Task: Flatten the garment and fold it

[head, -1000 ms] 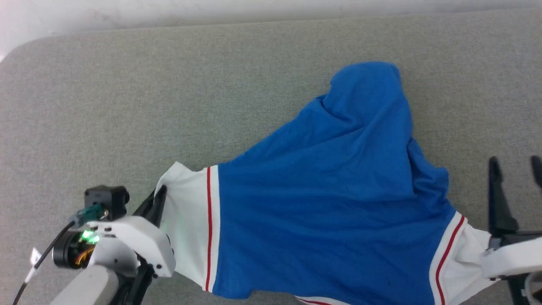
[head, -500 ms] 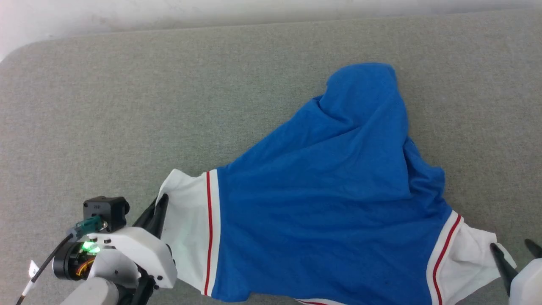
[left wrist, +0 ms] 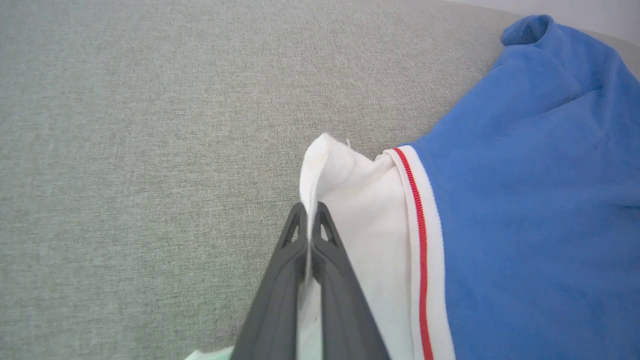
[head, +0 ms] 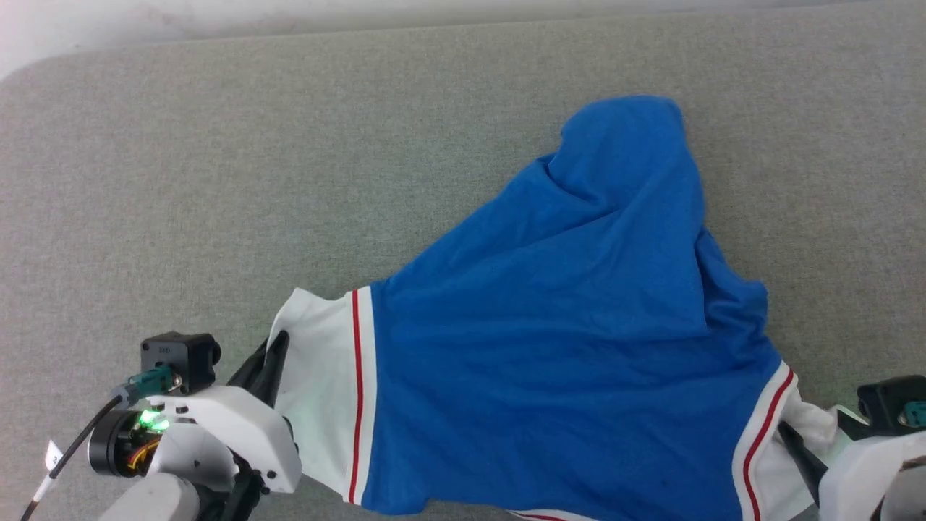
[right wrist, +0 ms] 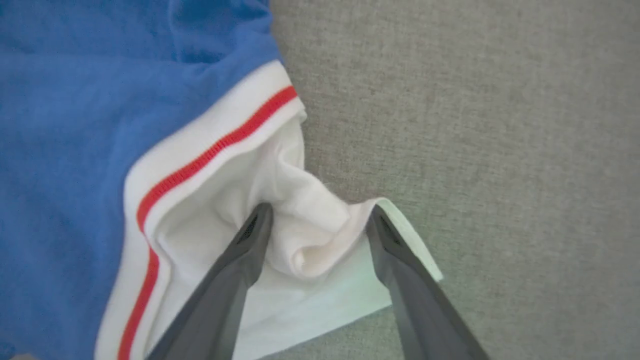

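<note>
Our left gripper clamps a white sleeve of the royal-blue fabric garment; our right gripper, spread apart, straddles the other.

Lab-like setup: grey fabric tabletop, white wall

Garment: matt knit cloth, softly creased. Table cover: grey woven fabric, coarse (felt-like). Left gripper: matt dark plastic.
</note>
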You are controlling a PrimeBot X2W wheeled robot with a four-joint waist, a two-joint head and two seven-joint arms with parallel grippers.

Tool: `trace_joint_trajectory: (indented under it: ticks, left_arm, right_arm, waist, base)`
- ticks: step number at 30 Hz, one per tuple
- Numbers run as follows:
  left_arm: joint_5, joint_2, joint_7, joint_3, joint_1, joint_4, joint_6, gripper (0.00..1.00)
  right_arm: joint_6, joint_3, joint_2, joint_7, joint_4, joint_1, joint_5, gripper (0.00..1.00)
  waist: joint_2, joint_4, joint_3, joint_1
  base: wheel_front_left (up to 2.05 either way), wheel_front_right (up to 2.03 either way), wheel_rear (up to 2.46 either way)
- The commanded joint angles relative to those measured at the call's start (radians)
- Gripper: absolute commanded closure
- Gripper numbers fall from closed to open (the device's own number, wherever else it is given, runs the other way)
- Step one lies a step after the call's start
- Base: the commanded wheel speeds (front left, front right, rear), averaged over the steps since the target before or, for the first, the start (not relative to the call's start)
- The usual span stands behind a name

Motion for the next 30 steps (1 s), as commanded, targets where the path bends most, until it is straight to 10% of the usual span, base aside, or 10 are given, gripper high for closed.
trace_joint_trajectory:
  ticks: [1,4,7,30]
  left_arm:
    - [-0.003,0.008,0.003,0.001,-0.003,-0.005,0.001,1.0]
    - [-0.004,0.009,0.005,0.001,-0.008,-0.008,0.001,1.0]
    - [-0.005,0.006,0.005,0.001,-0.013,-0.009,0.0,1.0]
    - [-0.128,-0.093,-0.166,0.175,0.003,-0.124,0.034,1.0]
  right_arm:
    - [-0.001,0.03,-0.002,-0.005,0.021,-0.019,0.01,0.0]
    - [-0.001,0.062,-0.007,-0.001,0.057,-0.033,0.016,0.0]
    - [-0.001,0.069,0.003,0.023,0.09,-0.039,0.025,1.0]
    - [-0.001,-0.122,0.245,-0.106,-0.204,-0.336,0.056,1.0]
  waist:
    - [-0.0001,0.003,0.008,0.0]
    - [-0.0001,0.007,0.015,0.0]
    - [-0.0001,0.011,0.019,0.0]
    - [-0.0001,-0.045,-0.153,0.0]
  base:
    - [0.0,0.0,0.0]
    - [0.0,0.0,0.0]
    - [0.0,0.0,0.0]
    - [0.0,0.0,0.0]
